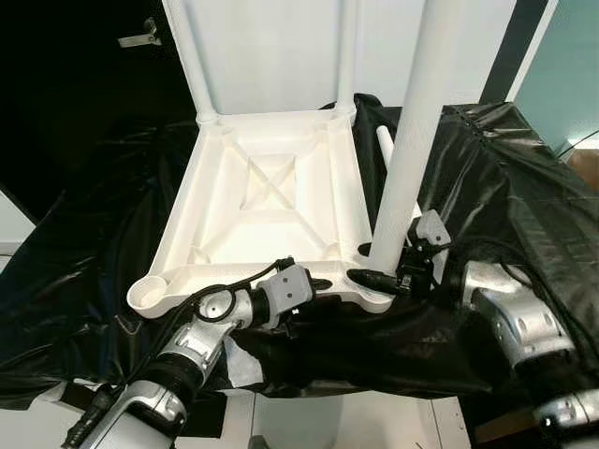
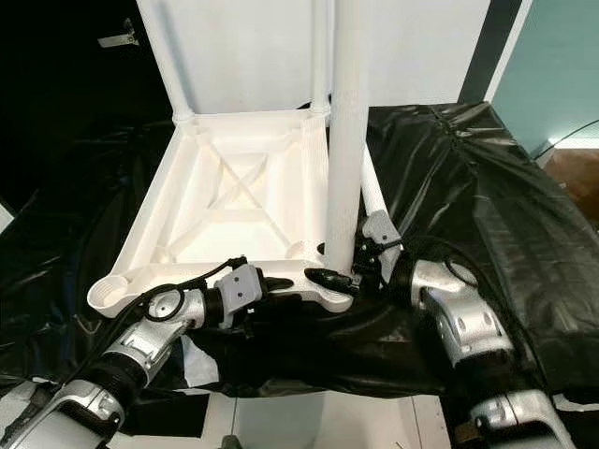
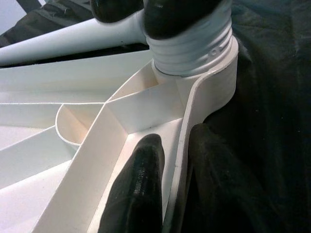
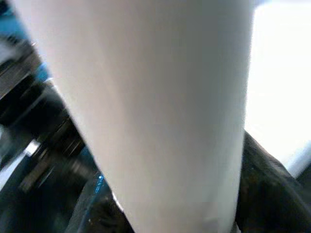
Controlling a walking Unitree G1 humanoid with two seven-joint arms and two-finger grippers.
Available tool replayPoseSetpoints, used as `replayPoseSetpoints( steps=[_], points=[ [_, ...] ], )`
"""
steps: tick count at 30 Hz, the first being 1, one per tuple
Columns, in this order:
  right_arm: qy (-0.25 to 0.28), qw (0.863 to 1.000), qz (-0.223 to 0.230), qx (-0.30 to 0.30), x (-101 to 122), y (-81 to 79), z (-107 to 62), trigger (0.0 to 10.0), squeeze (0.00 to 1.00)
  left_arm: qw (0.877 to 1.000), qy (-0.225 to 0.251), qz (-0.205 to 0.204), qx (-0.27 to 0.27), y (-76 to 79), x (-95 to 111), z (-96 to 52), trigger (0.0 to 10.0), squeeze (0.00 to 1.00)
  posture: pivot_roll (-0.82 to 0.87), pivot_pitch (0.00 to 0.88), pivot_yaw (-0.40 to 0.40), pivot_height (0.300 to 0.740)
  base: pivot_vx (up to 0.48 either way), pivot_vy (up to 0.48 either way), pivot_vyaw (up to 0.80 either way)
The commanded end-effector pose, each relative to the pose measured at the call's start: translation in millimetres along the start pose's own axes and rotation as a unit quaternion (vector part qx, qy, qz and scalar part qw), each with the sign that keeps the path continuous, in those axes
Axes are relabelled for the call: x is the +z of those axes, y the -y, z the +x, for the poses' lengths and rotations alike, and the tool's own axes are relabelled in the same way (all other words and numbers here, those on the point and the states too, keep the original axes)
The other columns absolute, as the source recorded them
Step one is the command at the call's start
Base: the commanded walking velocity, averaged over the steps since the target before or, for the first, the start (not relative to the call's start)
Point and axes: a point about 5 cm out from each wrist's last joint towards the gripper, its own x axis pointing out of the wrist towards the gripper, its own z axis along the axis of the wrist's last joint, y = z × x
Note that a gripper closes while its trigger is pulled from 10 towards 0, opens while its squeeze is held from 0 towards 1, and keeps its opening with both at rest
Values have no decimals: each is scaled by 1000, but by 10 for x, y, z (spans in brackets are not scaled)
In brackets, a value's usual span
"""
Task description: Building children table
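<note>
Left end effector (image 1: 309, 285) clamps tabletop (image 1: 262, 187) rim | right end effector (image 1: 388, 276) grips leg (image 1: 416, 131) in socket (image 3: 214, 82)

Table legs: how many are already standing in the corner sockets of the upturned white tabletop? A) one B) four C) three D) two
C, three: two legs stand at the far corners and a third leg at the near right corner, gripped by the right gripper, while the near left socket is open; a fourth leg lies on the black sheet.
</note>
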Motion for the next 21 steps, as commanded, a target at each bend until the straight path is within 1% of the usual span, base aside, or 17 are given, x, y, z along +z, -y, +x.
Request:
replayPoseSetpoints(
  steps=[1,2,3,4,5,6,8,9,10,11,13,15,17,18,19,20,21],
  points=[
    [25,995,51,-76,-102,-70,73,0,0,989,-41,-25,-140,308,-176,35,10000,0,-31,21,39,740,0,0,0],
    [25,995,51,-76,-102,-70,73,0,0,989,-41,-25,-140,308,-176,35,10000,0,-31,21,39,740,0,0,0],
    [36,990,59,-124,-120,-69,81,0,0,989,-41,-26,-139,308,-180,32,10000,0,-31,21,39,740,0,0,0],
    [36,990,59,-124,-120,-69,81,0,0,989,-41,-26,-139,308,-180,32,10000,0,-31,21,39,740,0,0,0],
    [35,966,56,-252,-172,-94,105,0,0,990,-42,-32,-134,306,-198,10,10000,0,-38,27,46,740,0,0,0],
    [34,956,58,-284,-185,-116,112,0,0,990,-41,-35,-132,304,-205,0,10000,0,-38,27,46,740,0,0,0],
    [34,956,58,-284,-185,-116,112,0,0,990,-41,-35,-132,304,-205,0,10000,0,-38,27,46,740,0,0,0],
    [39,944,65,-321,-178,-149,125,0,0,990,-44,-38,-132,307,-221,-19,10000,0,-38,29,52,740,0,0,0],
    [39,944,65,-321,-178,-149,125,0,0,990,-44,-38,-132,307,-221,-19,10000,0,-38,29,52,740,0,0,0],
    [42,932,56,-356,-152,-145,111,0,0,989,-46,-37,-134,305,-231,-34,10000,0,-36,32,56,740,0,0,0],
    [51,912,43,-405,-101,-156,89,0,0,989,-50,-37,-135,295,-243,-55,10000,0,-31,39,63,740,0,0,0],
    [57,895,32,-440,-62,-163,55,0,0,989,-55,-34,-134,270,-245,-67,10000,0,-25,41,65,740,0,0,0],
    [52,880,32,-470,-81,-153,13,0,0,989,-56,-31,-135,252,-237,-73,10000,0,-20,43,66,740,0,0,0],
    [48,876,33,-480,-97,-149,-2,0,0,989,-56,-30,-135,248,-234,-75,10000,0,-19,43,65,740,0,0,0],
    [46,879,38,-474,-111,-161,17,0,0,989,-56,-30,-134,246,-233,-79,10000,0,-19,43,66,740,0,0,0],
    [46,879,38,-474,-111,-161,17,0,0,989,-56,-30,-134,246,-233,-79,10000,0,-19,43,66,740,0,0,0],
    [42,883,33,-466,-112,-182,52,3529,0,989,-56,-30,-134,252,-235,-80,10000,0,-21,43,65,740,0,0,0]
  ],
)
